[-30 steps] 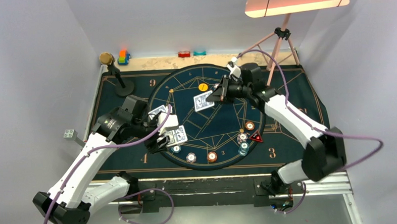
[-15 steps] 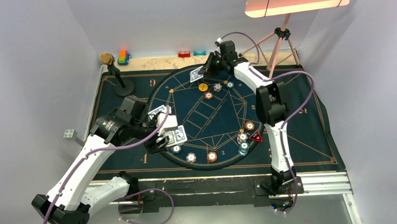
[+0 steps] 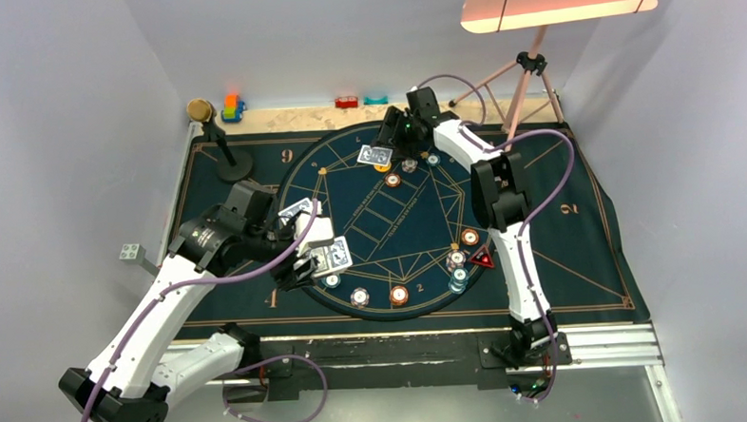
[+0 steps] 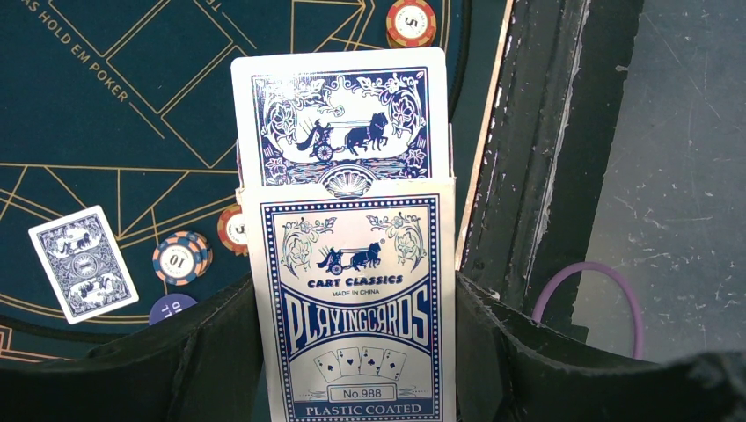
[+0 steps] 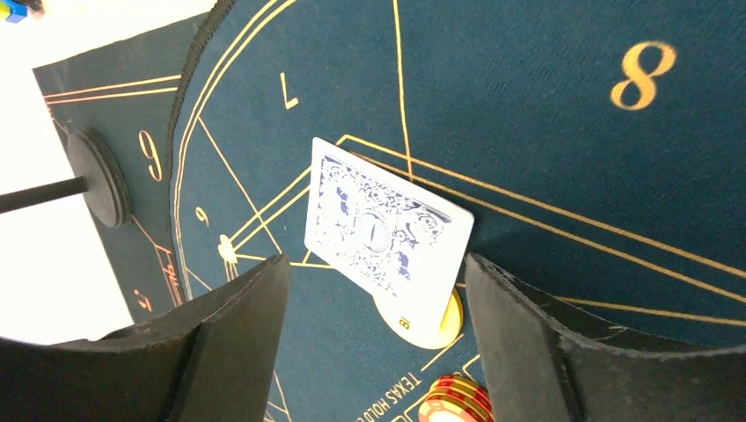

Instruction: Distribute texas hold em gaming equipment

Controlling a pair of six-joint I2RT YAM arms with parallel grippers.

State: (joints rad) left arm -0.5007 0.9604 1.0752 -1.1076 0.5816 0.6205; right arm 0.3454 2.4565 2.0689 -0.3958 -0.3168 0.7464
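We lose the bottom of the card box (image 4: 356, 352) past the edge of the left wrist view. The left hand (image 4: 352, 299) is clenched on its two sides over the near left of the poker mat (image 4: 106, 105). A blue-and-white card (image 4: 339, 114) with a carriage print sticks out of its top. A dark-blue disc (image 4: 171, 308) is half hidden behind a finger. At the mat's far rim we find the right hand (image 5: 376, 264) released, its fingers spread either side of a face-down playing card (image 5: 383, 224). That card lies tilted on a yellow disc (image 5: 431, 327), covering most of it.
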